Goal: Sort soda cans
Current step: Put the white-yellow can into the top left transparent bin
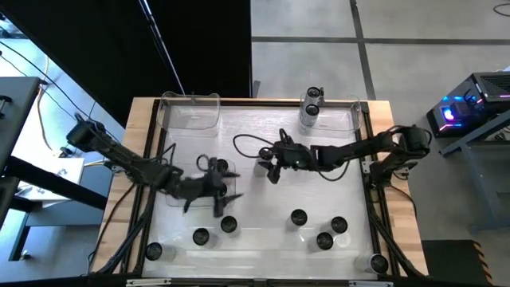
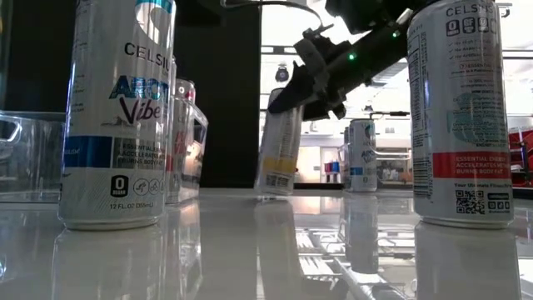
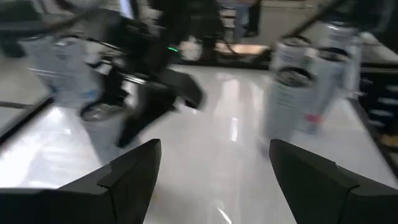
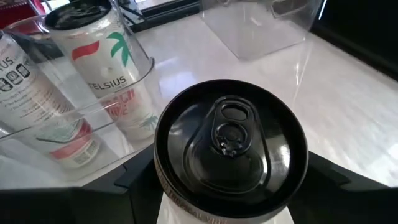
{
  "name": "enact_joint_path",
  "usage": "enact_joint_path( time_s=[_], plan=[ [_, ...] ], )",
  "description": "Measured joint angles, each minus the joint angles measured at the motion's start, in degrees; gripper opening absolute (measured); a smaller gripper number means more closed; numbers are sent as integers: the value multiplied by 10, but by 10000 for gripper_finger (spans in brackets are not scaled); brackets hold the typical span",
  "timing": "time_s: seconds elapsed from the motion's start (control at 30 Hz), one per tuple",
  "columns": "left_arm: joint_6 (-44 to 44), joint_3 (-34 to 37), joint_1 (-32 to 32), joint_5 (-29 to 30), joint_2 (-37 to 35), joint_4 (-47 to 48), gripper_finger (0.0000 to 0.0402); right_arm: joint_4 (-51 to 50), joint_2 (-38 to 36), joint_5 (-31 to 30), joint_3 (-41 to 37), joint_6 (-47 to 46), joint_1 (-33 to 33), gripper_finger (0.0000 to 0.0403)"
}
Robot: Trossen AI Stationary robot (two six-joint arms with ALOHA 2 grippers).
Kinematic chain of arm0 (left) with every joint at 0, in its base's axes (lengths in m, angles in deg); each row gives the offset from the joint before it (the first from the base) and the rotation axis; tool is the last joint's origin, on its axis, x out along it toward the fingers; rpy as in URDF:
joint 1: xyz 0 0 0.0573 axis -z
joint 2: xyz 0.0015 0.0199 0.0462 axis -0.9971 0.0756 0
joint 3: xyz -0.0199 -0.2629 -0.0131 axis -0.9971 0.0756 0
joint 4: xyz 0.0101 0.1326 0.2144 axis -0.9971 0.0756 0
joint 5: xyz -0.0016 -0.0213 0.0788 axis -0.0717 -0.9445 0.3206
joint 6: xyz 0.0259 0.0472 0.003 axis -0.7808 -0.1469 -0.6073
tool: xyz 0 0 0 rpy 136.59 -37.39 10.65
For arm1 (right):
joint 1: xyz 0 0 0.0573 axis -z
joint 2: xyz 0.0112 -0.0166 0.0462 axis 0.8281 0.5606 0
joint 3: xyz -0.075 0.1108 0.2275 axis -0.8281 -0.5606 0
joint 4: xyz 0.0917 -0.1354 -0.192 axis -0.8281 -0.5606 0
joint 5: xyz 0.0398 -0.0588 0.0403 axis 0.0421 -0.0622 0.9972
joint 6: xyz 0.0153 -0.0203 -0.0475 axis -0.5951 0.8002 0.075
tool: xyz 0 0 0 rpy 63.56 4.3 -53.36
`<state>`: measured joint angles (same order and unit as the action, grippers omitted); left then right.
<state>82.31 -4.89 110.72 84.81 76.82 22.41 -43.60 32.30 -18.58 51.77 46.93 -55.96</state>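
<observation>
My left gripper (image 1: 213, 185) hangs toward the table's left-front with its fingers apart and nothing between them; loose soda cans (image 1: 228, 224) stand just beyond it along the front edge. Mid-table, my right gripper (image 1: 269, 169) is clamped on a can (image 4: 231, 147), axis near upright. The tray (image 1: 351, 118) holding two cans sits at the far-right corner — nearer this arm.

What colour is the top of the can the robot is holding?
Black, with a silvery rim: can in the right gripper, right wrist view.
</observation>
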Motion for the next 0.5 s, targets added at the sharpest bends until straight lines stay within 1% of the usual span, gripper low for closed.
enact_joint_path(
  time_s=[0.07, 0.17, 0.27, 0.4, 0.5],
  plan=[
    [-14, 0, -27, -7, 8, -16, 294, -2, 0, 5, 1, 0, -3, 250],
    [-33, 0, -58, -53, 20, -35, 294, -8, 0, 20, 3, -1, -4, 250],
    [-49, 0, -74, -98, 29, -46, 294, -16, 0, 27, 3, -1, -3, 250],
    [-75, 0, -84, -116, 34, -44, 294, -19, 0, 36, 4, -2, -3, 254],
    [-76, 0, -87, -117, 35, -46, 294, -20, 0, 57, 4, 0, -3, 273]
  ],
)
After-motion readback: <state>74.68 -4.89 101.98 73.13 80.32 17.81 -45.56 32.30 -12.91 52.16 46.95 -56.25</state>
